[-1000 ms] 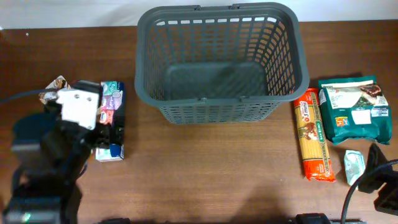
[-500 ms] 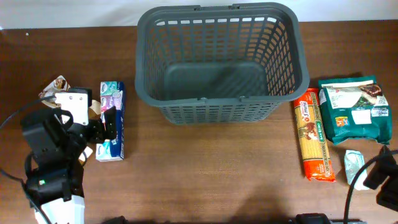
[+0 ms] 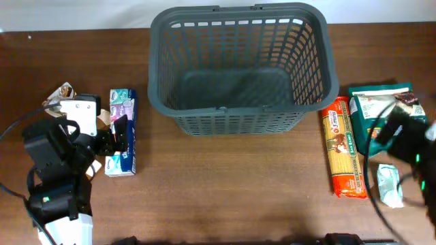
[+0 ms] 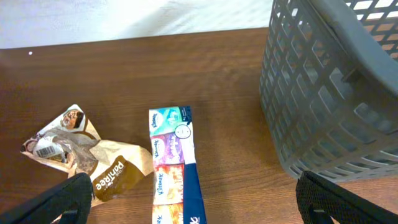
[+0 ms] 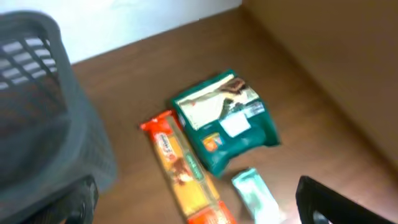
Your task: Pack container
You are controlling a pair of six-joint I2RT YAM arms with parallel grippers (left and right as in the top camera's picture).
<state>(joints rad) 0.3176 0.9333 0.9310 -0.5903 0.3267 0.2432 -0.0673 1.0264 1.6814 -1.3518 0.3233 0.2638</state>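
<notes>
Brown packet [image 4: 106,169] with white "pan…" lettering

large dark grey plastic basket [image 3: 238,117]: uniform charcoal, walls a lattice of slots, base solid, same grey. wooden table [image 3: 225,194]: reddish brown, fine grain streaks. left of basket, long cardboard box [image 3: 122,102]: stacked pastel panels of teal, purple, pink and orange, one side deep blue. further left, crumpled paper packet [image 4: 102,165]: tan and brown, white lettering. right of basket, long flat pasta packet [image 3: 344,146]: orange-red, green band, yellow centre. beyond it, soft plastic bag [image 5: 224,118]: teal green, white label. small sachet [image 5: 255,196]: pale mint.
</notes>
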